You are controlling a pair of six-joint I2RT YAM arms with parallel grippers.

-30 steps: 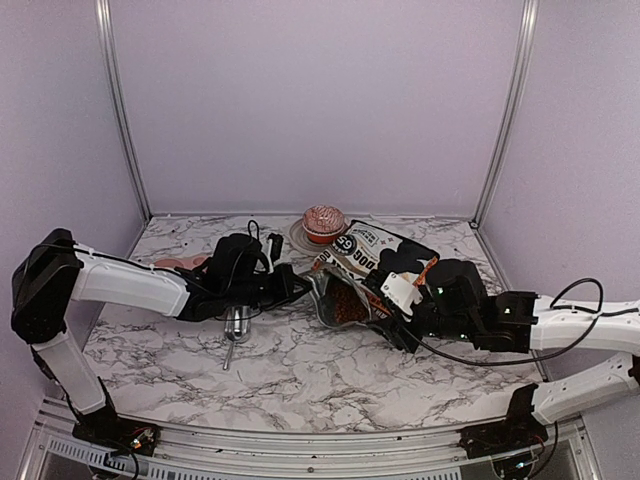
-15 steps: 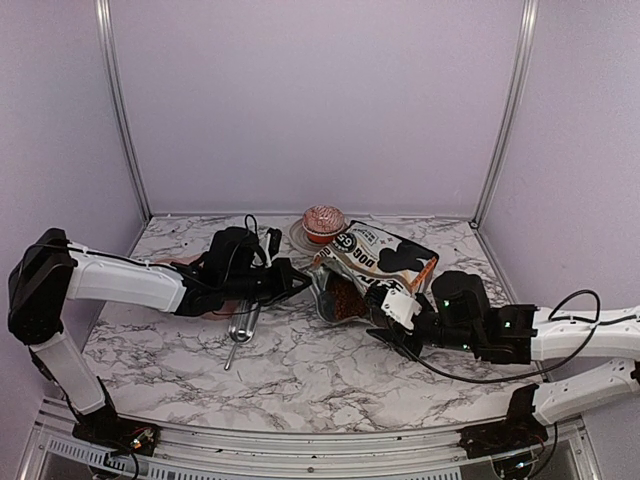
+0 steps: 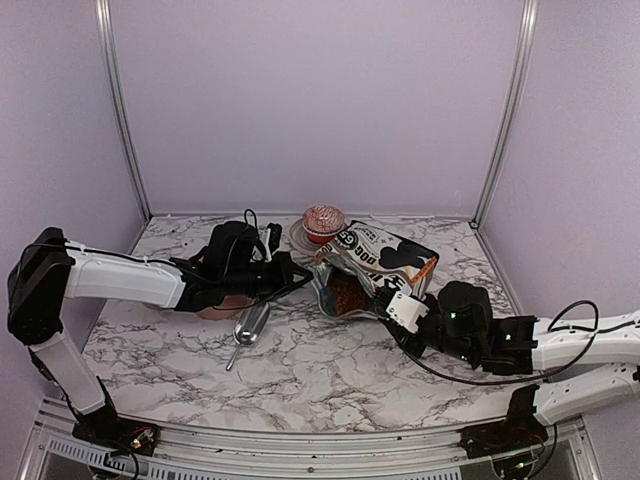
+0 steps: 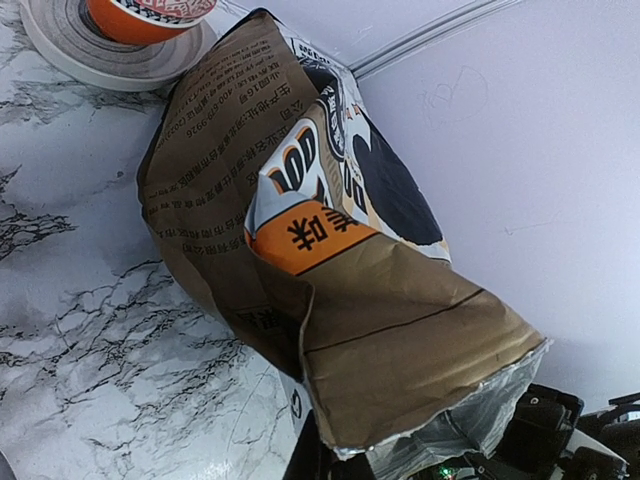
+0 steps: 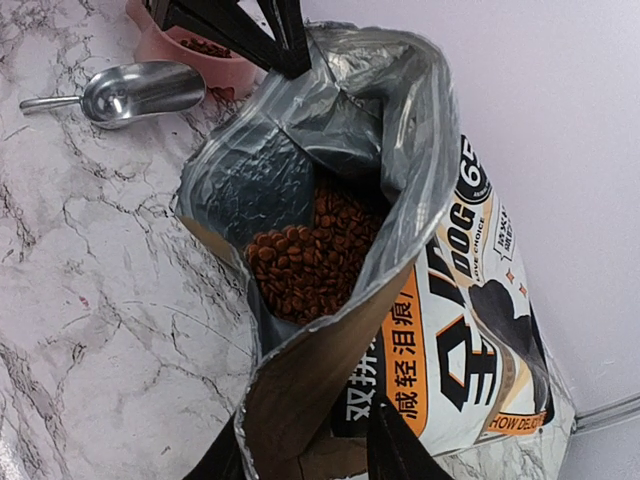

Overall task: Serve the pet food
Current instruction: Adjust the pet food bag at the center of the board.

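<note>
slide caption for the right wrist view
Left end effector holds the open bag, right end effector closing on its near rim, kibble inside; metal scoop beside pink bowl.

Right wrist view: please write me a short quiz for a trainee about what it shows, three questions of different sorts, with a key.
1. True or false: the left gripper holds the metal scoop.
2. Which one has no pet food in it? A the bag; B the pink bowl; C the scoop.
3. What is the right gripper closing on?

Key: 1 false: the scoop lies on the table, and the left gripper pinches the far rim of the bag. 2 C: the scoop looks empty. 3 The near rim of the open bag.
</note>
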